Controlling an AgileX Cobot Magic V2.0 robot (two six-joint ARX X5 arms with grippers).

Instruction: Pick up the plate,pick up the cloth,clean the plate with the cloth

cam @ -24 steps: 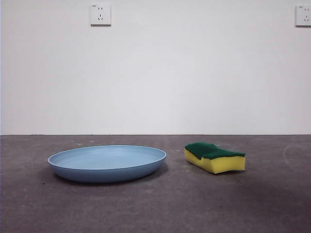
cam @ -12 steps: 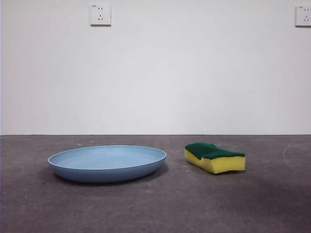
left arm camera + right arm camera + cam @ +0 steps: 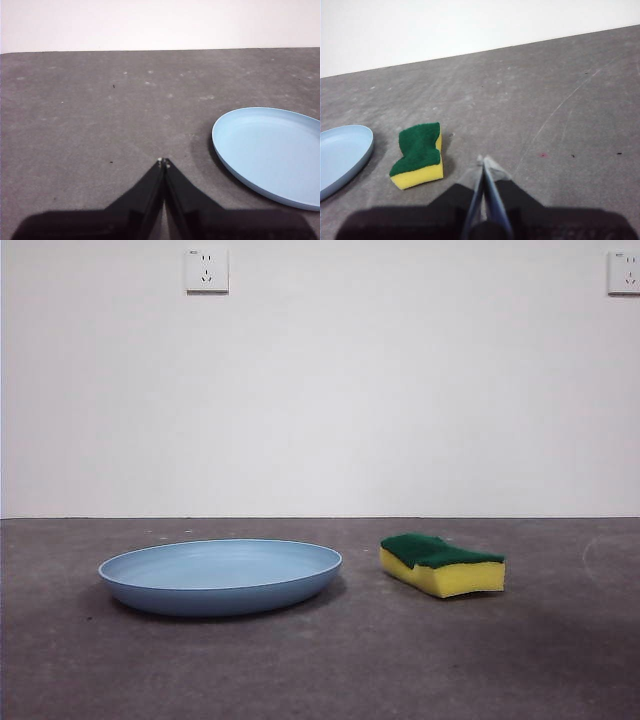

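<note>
The light-blue plate lies flat on the grey table, left of centre in the front view. To its right rests the cloth, a yellow sponge with a dark green top. My left gripper is shut and empty, hovering over bare table beside the plate. My right gripper is also shut and empty, over the table a short way from the cloth, with the plate's edge beyond it. Neither arm shows in the front view.
A white wall stands behind the table, with two sockets high up. The grey tabletop is scuffed, with a long pale scratch near the right gripper.
</note>
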